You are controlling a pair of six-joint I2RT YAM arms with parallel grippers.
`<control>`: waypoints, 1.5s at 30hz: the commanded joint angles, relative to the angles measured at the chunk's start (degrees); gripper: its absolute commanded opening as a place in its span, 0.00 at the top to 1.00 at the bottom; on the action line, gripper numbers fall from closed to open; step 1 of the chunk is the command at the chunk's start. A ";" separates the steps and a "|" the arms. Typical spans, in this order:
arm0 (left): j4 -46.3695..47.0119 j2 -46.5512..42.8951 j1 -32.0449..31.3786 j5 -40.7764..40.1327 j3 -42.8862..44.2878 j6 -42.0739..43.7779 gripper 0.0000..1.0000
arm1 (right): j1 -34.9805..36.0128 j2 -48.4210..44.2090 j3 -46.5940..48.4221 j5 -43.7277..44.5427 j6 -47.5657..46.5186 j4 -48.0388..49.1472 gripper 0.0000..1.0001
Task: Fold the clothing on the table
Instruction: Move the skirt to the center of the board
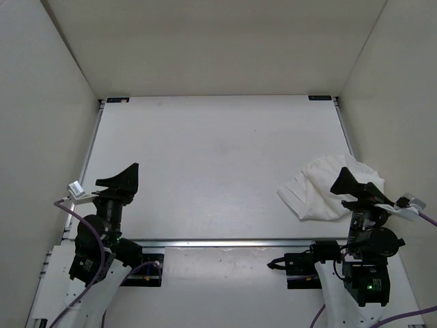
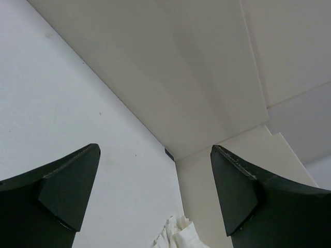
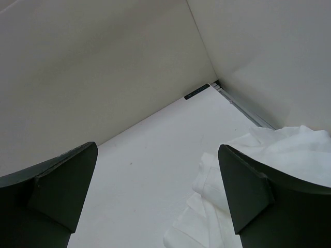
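Both wide, empty: left fingers (image 1: 123, 179), right fingers (image 1: 348, 183). Bunched clothing (image 1: 317, 195) lies beneath right fingers, long axis crosswise to them, on table (image 1: 218, 150).

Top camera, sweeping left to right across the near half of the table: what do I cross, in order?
left gripper → bare stretch of the table → clothing, bunched near the right edge. The right gripper overlaps the clothing in this view, so it gets no place in the order.

Clothing (image 1: 326, 191) on table's (image 1: 205, 164) right side
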 commanded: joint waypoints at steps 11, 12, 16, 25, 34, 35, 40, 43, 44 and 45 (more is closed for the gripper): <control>-3.81 0.07 2.20 -2.90 1.61 -2.07 0.01 | -0.53 -0.42 -1.45 -0.87 0.69 2.72 0.00; -4.09 -0.02 1.85 -3.96 1.61 -1.65 0.01 | -0.54 -0.25 -1.45 -1.39 1.12 2.90 0.01; -3.39 -0.20 1.58 -4.23 1.52 -1.82 0.01 | -0.54 -0.25 -1.62 -1.75 1.12 3.42 0.01; 24.55 1.47 3.60 21.68 -6.65 22.42 0.02 | -0.19 3.34 1.26 -1.06 -4.23 1.85 0.01; 10.96 25.51 3.68 25.64 10.81 32.09 0.02 | -2.45 21.18 12.61 4.30 -13.01 -3.25 0.00; 10.42 29.20 4.65 25.65 11.97 32.01 0.01 | -2.73 24.59 13.92 4.84 -14.15 -3.43 0.01; 1.04 46.79 6.42 29.87 26.52 34.90 0.01 | -10.54 41.29 15.43 -6.39 -17.50 -6.42 0.01; -6.70 58.14 5.53 29.95 35.94 36.84 0.02 | -7.75 46.58 15.16 -6.41 -18.21 -7.81 0.01; -8.99 61.64 5.97 30.92 37.80 36.85 0.01 | -8.87 49.90 15.51 -6.93 -17.86 -8.87 0.01; -9.45 64.37 6.50 33.10 38.86 36.67 0.01 | -9.67 52.81 15.78 -7.72 -17.60 -9.58 0.01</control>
